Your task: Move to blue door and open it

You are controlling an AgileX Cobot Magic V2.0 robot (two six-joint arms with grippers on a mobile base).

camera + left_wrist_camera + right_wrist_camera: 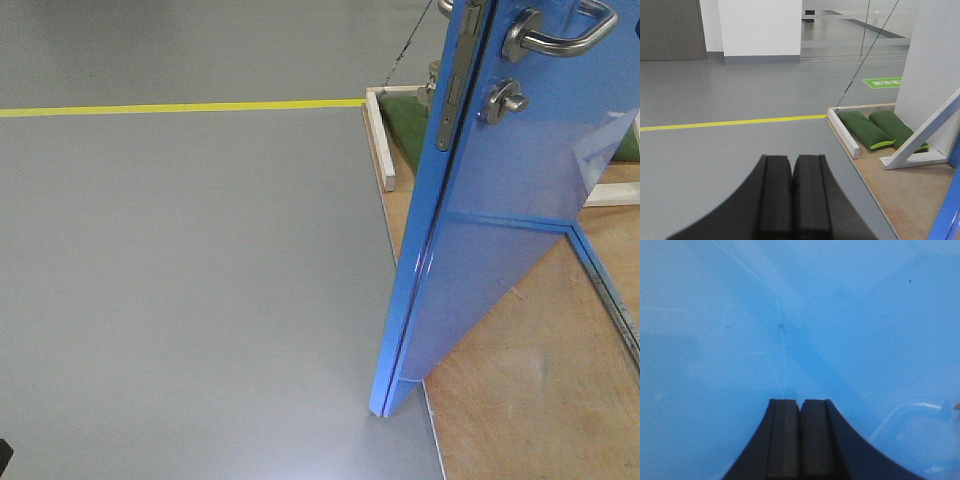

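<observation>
The door [520, 190] stands ajar, its handle [565, 42] at one o'clock; the right gripper [800, 437] faces it clenched empty, the left gripper [792, 195] likewise clenched.

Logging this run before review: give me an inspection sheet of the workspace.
Surface: grey floor with a yellow line; wooden base beside it.
Job's things: blue door appears ajar, edge toward the front camera; lever handle, thumb-turn lock, latch plate visible.
Clutter: green sandbags and white brace on the base.
Grippers: left gripper shut, empty; right gripper shut, facing the door panel, contact unclear.
Cables: thin line rising from near the base corner.
Surroundings: white pillar; green floor marking beyond.
</observation>
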